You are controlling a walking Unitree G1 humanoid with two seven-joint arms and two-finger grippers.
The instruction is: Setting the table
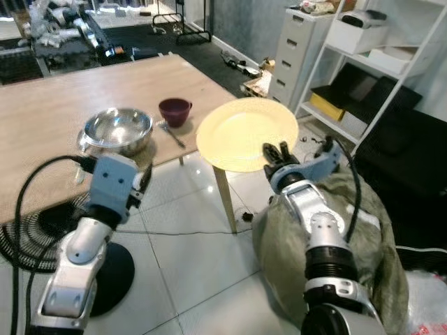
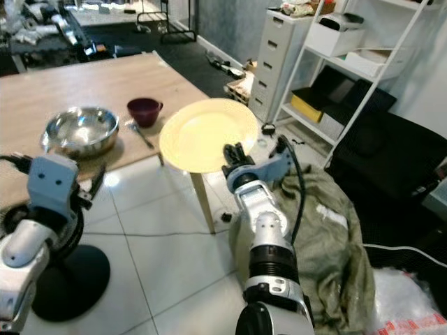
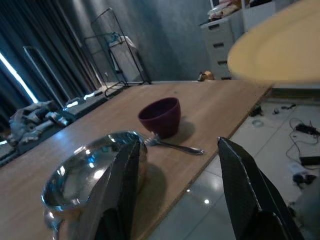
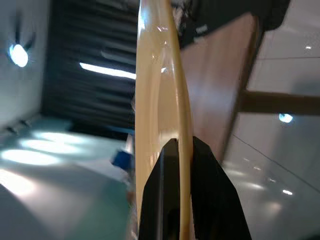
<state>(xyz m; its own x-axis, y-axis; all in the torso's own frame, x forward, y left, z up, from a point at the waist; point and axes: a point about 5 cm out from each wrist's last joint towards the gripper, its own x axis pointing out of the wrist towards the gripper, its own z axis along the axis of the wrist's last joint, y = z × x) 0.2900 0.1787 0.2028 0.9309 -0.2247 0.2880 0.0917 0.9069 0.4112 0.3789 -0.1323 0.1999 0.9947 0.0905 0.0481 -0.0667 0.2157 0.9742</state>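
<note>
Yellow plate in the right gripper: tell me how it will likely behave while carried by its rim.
The yellow plate looks rigid, holding flat though the right gripper pinches only its near rim. That one-edge hold probably lets it sag or pivot if jolted. Its glossy surface suggests it may slip between the fingers.
</note>
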